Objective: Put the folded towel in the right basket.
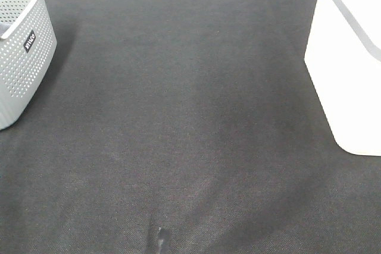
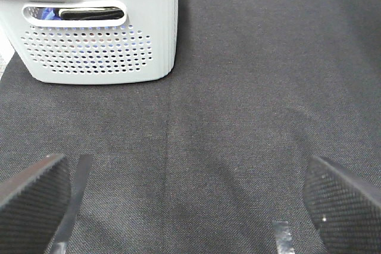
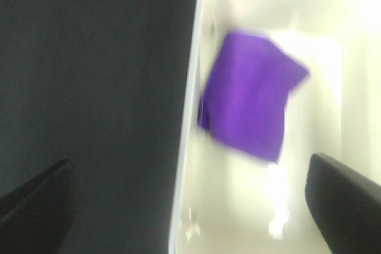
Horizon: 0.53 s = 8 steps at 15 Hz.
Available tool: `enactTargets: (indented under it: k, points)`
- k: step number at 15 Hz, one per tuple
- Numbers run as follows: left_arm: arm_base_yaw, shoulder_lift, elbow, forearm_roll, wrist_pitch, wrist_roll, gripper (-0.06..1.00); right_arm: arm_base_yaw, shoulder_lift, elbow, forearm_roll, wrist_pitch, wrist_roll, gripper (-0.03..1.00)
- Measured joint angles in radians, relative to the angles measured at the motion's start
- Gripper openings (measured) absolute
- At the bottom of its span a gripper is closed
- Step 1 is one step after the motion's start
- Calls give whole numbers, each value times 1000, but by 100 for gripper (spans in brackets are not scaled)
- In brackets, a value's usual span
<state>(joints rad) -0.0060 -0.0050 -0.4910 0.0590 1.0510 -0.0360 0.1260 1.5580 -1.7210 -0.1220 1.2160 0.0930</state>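
Purple cloth, the folded towel (image 3: 253, 96), lies inside the white right basket (image 3: 333, 52), against the wall nearest the dark mat, its outline blurred in the right wrist view. The right gripper (image 3: 190, 206) hangs above the basket's rim with its two dark fingers (image 3: 342, 200) spread wide, one over the black table mat (image 3: 95, 75) and the other over the basket's interior; the towel sits ahead of the gap between them, untouched and free of both.

On the overhead view the white basket (image 1: 351, 75) stands at the right edge and a grey perforated basket (image 1: 21, 63) at the left edge, well apart, with the mat (image 1: 184, 117) between. A small dark label (image 1: 29, 41) with pale lettering is fixed to the grey basket's wall; the writing is too small to read. Neither arm shows in that view.

The left gripper (image 2: 190, 200) hovers low over the mat, fingers (image 2: 33, 197) wide apart and holding nothing, facing the grey basket (image 2: 119, 46), through whose handle slot dark and blue fabric shows.
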Motion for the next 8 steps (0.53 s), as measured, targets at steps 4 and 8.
enactTargets:
  k: [4,8]
  points:
    - [0,0,0,0,0,0,99,0,-590,595,0,-72,72,98]
    - [0,0,0,0,0,0,99,0,-1149,1014,0,-127,100,98]
